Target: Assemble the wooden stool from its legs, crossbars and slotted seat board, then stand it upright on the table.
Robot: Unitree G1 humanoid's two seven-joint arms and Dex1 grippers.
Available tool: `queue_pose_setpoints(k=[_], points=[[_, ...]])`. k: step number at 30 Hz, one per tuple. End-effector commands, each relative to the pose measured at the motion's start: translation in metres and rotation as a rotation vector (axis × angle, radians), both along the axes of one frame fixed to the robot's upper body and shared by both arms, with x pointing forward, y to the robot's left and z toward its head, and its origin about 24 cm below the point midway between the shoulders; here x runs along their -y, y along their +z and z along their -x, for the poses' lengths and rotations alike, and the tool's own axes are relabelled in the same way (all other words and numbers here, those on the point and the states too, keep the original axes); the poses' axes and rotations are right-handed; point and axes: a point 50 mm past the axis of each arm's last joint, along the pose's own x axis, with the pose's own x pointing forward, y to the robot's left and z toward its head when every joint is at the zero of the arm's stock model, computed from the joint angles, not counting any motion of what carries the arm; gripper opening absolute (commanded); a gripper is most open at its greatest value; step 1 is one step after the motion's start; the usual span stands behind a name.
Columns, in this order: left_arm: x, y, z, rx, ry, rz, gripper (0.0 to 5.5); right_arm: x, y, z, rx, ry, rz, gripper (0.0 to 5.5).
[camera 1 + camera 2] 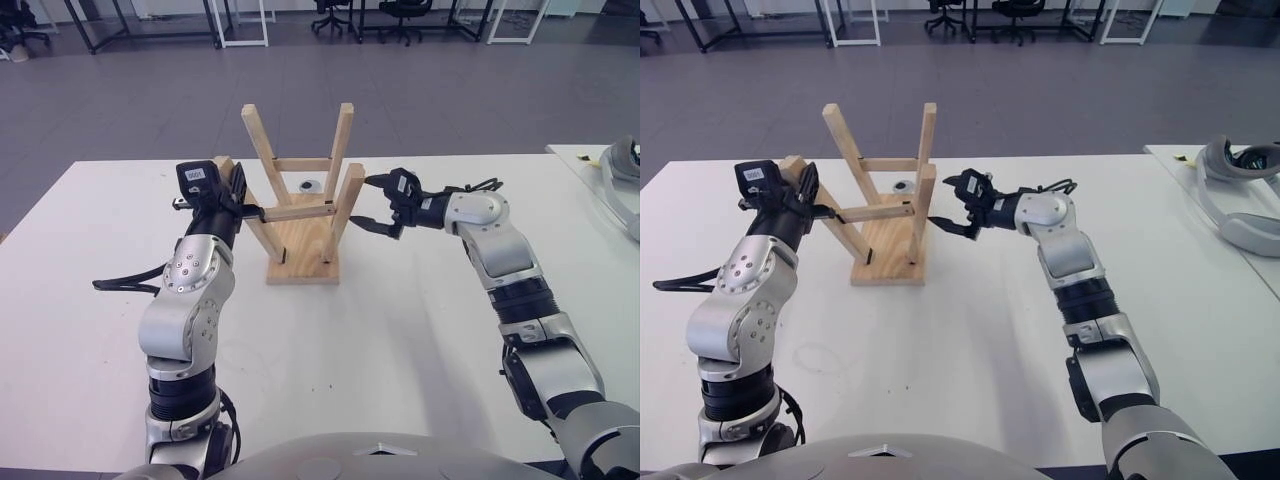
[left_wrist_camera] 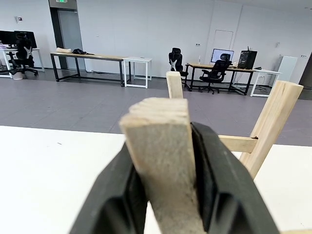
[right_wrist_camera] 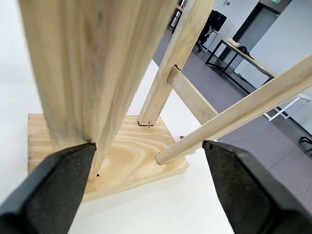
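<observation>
**Pine stool upside down, one leg gripped**

Pine made up the stool (image 1: 300,212), which stood inverted on the table (image 1: 400,340). Its seat (image 1: 300,262) lay flat on the white top, with four splayed legs pointing up and crossbars (image 1: 302,164) joining them. It looked assembled but not yet turned upright.

The left hand (image 1: 240,205) was clamped on the stool's near-left leg (image 2: 163,146), close to the leg's free end, with the pads tight against two opposite faces of the wood. The right hand (image 1: 378,203) sat at the stool's right side with its fingers apart. It was just beside the near-right leg (image 1: 342,212) at about crossbar height and gripped nothing.

Judging by its thin members, the stool should be light and stiff. The joints looked only slotted, though, so a pull along one leg might draw it out of the seat. The square legs offered flat faces for the pads, but smooth wood could slip. Holding two opposite legs low down, near a crossbar, would probably be the safest way to turn it over.

A small round object (image 1: 310,185) lay on the table just behind the stool and could get in the way if the stool tipped backward. A black cable (image 1: 125,283) hung from the left arm, to the stool's left. A white headset (image 1: 1240,195) rested far to the stool's right. The splayed legs themselves crowded the right hand's approach.
</observation>
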Motion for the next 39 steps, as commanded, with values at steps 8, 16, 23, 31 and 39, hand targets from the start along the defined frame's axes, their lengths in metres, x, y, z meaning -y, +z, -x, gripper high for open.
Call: queue_pose_setpoints(k=[8,16,23,31,39], points=[[0.007,-0.048,0.006,-0.268,0.137,0.065,1.1,0.017,0.102,0.022,0.499,-0.583,-0.171,4.11],[0.014,-0.027,0.0,-0.205,0.176,0.15,1.41,-0.021,0.102,0.043,0.532,-0.512,-0.232,4.11],[0.011,0.004,-0.002,-0.091,0.18,0.178,2.41,-0.043,0.096,0.047,0.535,-0.453,-0.222,4.11],[0.008,0.063,0.021,0.198,0.014,0.091,3.52,-0.059,0.086,0.058,0.516,-0.249,-0.208,4.11],[-0.038,0.093,0.039,0.407,-0.087,0.098,3.52,-0.049,0.089,0.044,0.374,-0.222,-0.339,4.11]])
